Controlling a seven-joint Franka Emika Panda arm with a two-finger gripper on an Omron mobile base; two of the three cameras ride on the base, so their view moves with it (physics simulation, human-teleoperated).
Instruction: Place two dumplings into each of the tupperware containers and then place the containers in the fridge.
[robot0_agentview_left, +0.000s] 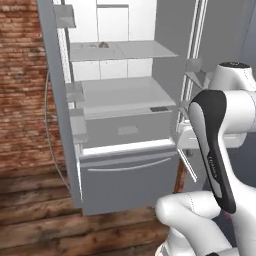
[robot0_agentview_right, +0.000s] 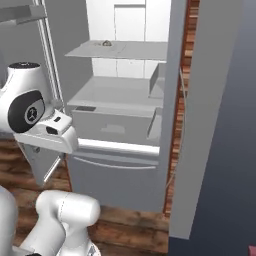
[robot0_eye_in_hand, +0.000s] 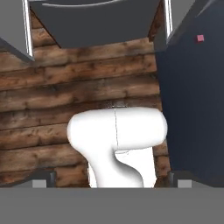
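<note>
Hand view: my end effector (robot0_eye_in_hand: 112, 186), released and empty, faces the floor (robot0_eye_in_hand: 78, 92); the fridge (robot0_eye_in_hand: 94, 19) lies ahead, above.

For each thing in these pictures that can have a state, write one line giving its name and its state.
Fridge: both doors open, shelves showing.
Bottom drawer: shut.
Upper shelf: holds a container with a tan lump, too small to tell more.
Gripper: open, holding nothing, pointing down at the wooden floor.
</note>
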